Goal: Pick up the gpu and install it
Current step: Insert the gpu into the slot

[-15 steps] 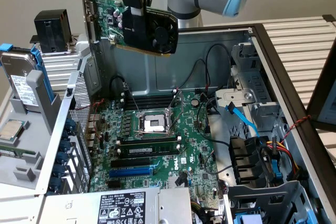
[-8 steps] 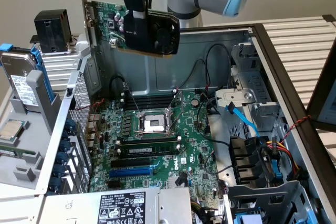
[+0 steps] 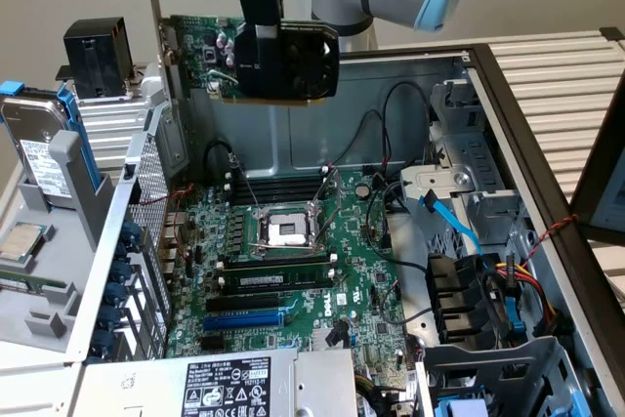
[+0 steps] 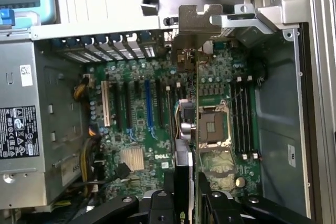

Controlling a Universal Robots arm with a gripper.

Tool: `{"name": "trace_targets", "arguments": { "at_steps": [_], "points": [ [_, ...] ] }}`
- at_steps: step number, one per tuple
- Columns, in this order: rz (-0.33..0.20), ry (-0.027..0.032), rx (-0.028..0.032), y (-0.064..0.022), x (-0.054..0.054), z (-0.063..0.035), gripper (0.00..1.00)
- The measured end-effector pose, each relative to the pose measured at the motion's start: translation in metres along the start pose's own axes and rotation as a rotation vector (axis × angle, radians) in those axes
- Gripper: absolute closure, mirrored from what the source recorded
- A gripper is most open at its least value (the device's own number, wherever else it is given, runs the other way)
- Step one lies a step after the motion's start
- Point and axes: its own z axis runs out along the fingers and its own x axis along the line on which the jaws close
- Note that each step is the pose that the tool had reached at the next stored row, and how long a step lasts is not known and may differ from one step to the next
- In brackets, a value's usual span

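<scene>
gpu (image 3: 298,61): hanging in the air over the open case (image 3: 293,134), at about 11 o'clock in the exterior view, well clear of the board
gripper (image 3: 256,65): fingers clamping the gpu across its black shroud
bracket (image 3: 151,7): sticking up at the card's 9 o'clock end
motherboard (image 3: 293,280): lying flat at the gpu's 6 o'clock, socket (image 3: 290,231) sitting roughly under the card
blue slot (image 3: 244,320): sitting at the socket's 7 o'clock

The gripper (image 4: 185,188) holds the gpu (image 3: 308,63) between its fingers, above the open case (image 3: 293,134) and over the motherboard (image 3: 322,290), apart from it. The motherboard lies on the case floor. The CPU socket (image 3: 288,231) sits at its centre, with the expansion slots (image 3: 244,319) between the socket and the power supply (image 3: 225,383). The drive cage (image 3: 498,368) stands at the exterior view's right.
</scene>
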Motion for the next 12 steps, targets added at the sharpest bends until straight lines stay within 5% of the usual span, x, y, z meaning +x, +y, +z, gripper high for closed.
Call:
{"name": "trace_targets", "arguments": {
  "at_steps": [6,12],
  "points": [
    [-0.022,-0.0006,0.0011,0.0044,0.006,0.0045,0.73],
    [-0.026,-0.0043,0.0130,0.0146,0.010,0.0106,0.73]
  ]
}}
